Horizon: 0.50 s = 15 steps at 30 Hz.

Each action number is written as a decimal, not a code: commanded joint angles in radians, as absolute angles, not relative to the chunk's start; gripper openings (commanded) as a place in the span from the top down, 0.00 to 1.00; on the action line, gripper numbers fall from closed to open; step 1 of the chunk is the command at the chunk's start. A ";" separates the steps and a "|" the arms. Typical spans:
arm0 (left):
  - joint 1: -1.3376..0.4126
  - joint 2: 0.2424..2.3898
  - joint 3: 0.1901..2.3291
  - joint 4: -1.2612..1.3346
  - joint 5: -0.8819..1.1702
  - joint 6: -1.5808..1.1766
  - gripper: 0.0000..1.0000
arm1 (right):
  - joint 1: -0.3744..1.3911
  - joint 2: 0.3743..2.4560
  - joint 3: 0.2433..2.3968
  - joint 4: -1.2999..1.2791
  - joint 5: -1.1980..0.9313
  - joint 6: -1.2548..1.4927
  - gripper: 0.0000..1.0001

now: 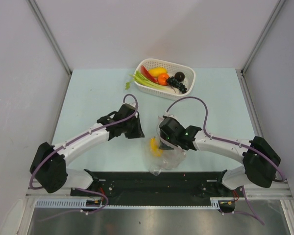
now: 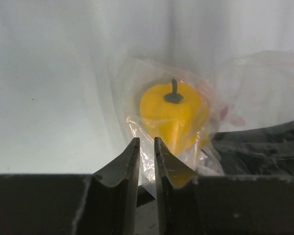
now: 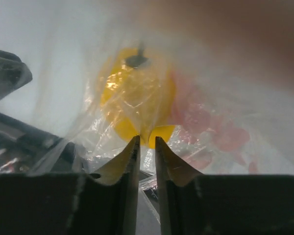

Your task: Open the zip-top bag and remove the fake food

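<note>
The clear, crinkly zip-top bag lies on the pale blue-green counter, close to the near edge and between the two arms. Inside it, toward its left side, sits a yellow plastic fruit with a dark stem.

The rest of the fake food, red, orange, dark and green-stalked pieces, is in the white perforated plastic basket at the far edge, well apart from the bag.

The left arm reaches in from the left and the right arm from the right, so the bag is caught between them. Each wrist view shows the yellow plastic fruit straight ahead of the tips and just beyond them, stem up.

From above, the right jaws hang over the bag itself, while the left jaws stand at its upper-left border. I judge the right arm to be the nearer one.

The left jaws are drawn in to a narrow slit, and bag film runs down into that slit. The right jaws stand the same way, with film and a sliver of yellow across the gap. Whether either pair is actually pinching the plastic, I cannot tell.

Pink blurs show through the film to the right of the fruit. They may be the zip strip, but that is unclear, so the line of the bag's mouth cannot be read.

The coming pull seems to depend on each pair holding its own wall of the bag, with the fruit between them.
</note>
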<state>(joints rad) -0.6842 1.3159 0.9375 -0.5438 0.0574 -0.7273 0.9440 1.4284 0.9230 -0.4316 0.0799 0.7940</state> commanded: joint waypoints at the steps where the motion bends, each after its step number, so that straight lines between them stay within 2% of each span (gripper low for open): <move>1: -0.687 1.388 0.902 -0.439 0.161 -0.739 0.80 | 0.931 1.370 0.882 -0.437 0.093 0.830 0.83; 2: -0.689 1.400 0.907 -0.428 0.166 -0.735 0.80 | 0.933 1.349 0.874 -0.443 0.100 0.833 0.90; 5: -0.701 1.446 0.928 -0.420 0.175 -0.721 0.81 | 0.936 1.312 0.855 -0.471 0.132 0.839 1.00; 10: -0.729 1.496 0.937 -0.403 0.175 -0.716 0.82 | 0.927 1.263 0.783 -0.485 0.146 0.858 1.00; 12: -0.735 1.503 0.931 -0.400 0.175 -0.716 0.82 | 0.927 1.250 0.738 -0.462 0.129 0.854 0.96; 15: -0.739 1.516 0.928 -0.397 0.181 -0.718 0.81 | 0.928 1.221 0.712 -0.471 0.137 0.827 0.86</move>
<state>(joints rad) -0.7296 1.5063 0.9089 -0.4324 0.1623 -0.7254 0.9318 1.2652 0.7464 -0.4557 0.1150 0.8425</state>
